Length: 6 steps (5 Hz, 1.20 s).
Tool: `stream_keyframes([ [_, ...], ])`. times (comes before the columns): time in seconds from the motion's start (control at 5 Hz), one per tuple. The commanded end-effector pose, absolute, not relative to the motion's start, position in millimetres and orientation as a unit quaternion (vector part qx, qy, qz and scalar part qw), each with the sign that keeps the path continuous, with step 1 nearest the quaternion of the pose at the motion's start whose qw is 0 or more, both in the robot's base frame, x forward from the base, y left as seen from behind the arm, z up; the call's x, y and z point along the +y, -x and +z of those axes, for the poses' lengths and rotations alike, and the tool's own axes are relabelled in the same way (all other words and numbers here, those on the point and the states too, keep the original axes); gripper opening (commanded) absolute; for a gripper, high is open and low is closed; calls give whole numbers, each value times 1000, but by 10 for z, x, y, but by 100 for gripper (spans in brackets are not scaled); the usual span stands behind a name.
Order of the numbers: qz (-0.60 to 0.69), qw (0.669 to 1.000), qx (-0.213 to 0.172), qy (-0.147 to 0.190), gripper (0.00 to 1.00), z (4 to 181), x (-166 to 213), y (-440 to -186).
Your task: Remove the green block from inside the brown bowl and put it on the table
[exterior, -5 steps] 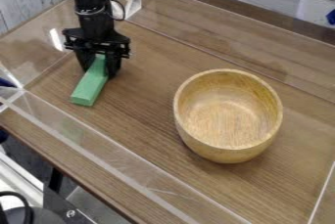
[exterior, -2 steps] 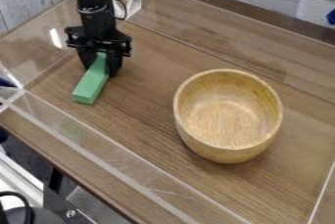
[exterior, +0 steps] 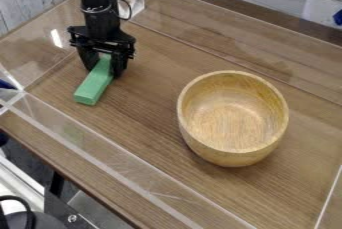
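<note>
The flat, elongated bright green block (exterior: 94,83) lies on the wide brown wood-grain table (exterior: 147,103), outside the round light-brown wooden bowl (exterior: 234,116), which sits empty well apart to the right. The block rests at a slant, its near end pointing toward the front-left corner and its far end tucked under the black gripper (exterior: 103,65).

The gripper points straight down from the dark arm above it, its two fingers standing on either side of the block's upper end. Whether the fingers are clamped on the block or have let go of it cannot be told from this view; they sit close along its sides.

Low clear acrylic walls (exterior: 40,108) edge the table. The block lies near the left wall, with a narrow strip of bare wood between its near end and that wall. A broad band of bare tabletop runs between the block and the bowl. The bowl stands near the right wall, with bare wood in front of it toward the near edge and behind it toward the far wall.
</note>
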State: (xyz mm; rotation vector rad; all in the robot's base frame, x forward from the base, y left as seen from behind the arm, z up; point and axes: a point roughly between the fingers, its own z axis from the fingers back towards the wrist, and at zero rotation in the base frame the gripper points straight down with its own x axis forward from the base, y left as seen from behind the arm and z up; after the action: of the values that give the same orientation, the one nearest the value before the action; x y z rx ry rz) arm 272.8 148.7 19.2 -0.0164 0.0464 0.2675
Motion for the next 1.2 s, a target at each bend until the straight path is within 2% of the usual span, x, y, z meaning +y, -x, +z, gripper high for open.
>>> stream_keyframes([
  [0.0, 126, 992, 0, 9, 100, 429, 1430, -2786],
  [0.2, 123, 992, -19, 13, 100, 636, 1393, -2808],
  [0.4, 112, 993, -45, 11, 100, 935, 1320, -2863],
  [0.6, 89, 994, -67, 6, 100, 1241, 1179, -2971],
  [0.8, 52, 995, -83, 12, 100, 1450, 961, -3099],
  [1.0, 56, 995, -76, 6, 100, 1360, 1065, -3036],
])
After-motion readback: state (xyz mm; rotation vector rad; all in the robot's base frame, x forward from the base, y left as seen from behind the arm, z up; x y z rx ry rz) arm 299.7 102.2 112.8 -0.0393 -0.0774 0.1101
